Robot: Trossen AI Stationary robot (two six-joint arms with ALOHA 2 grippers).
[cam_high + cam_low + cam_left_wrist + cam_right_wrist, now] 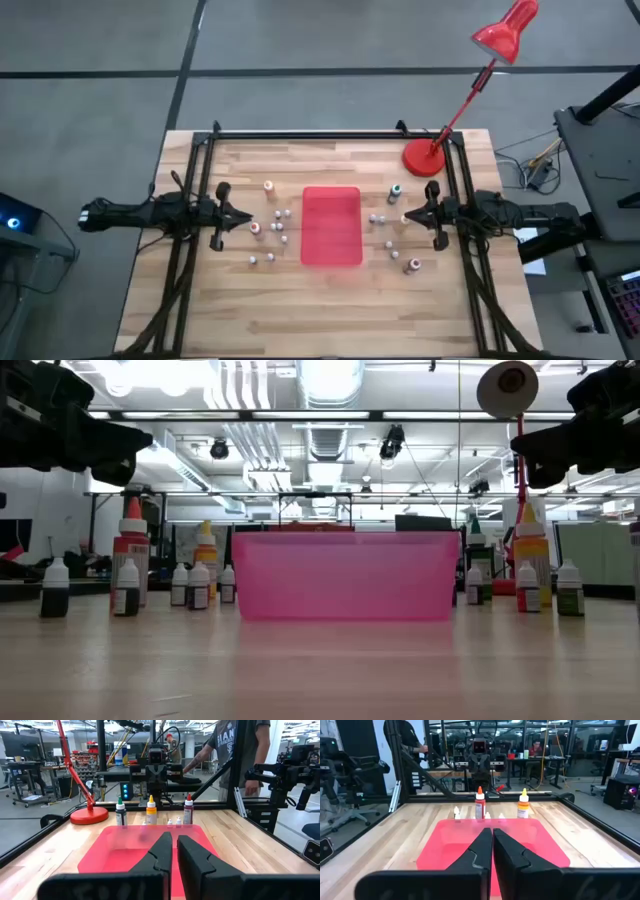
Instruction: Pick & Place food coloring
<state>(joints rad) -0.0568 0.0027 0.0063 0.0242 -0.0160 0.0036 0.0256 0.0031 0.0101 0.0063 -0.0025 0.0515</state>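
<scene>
High view: I see the flat red rectangular plastic tray (331, 226) mid-table on the light wooden tabletop (330, 310), nothing in it. The tiny food coloring bottles (272, 232) stand in two loose clusters on the wood, one on each side of the tray. Left gripper (246, 218) sits at the left cluster's edge, right gripper (407, 216) at the right cluster's edge, both pointing inward at the tray. A red desk lamp with round base (424, 158) stands at the far right corner.

Low view: tray wall (345, 590) reads pink and translucent, and no bottle shows inside it. Bottles line up on both sides, all upright, a few taller ones with orange or red tips. Both arms hang dark above the top corners, off the table.

Left wrist view: left fingers (161, 851) are pressed together, holding nothing, aimed over the tray. Teal, orange and dark red bottles stand past the tray's far edge. A person stands behind the frame.

Right wrist view: right fingers (482, 847) also together, empty. A red bottle and an orange bottle stand beyond the tray.

My read: nothing placed yet, whole job left. First pick not begun.
</scene>
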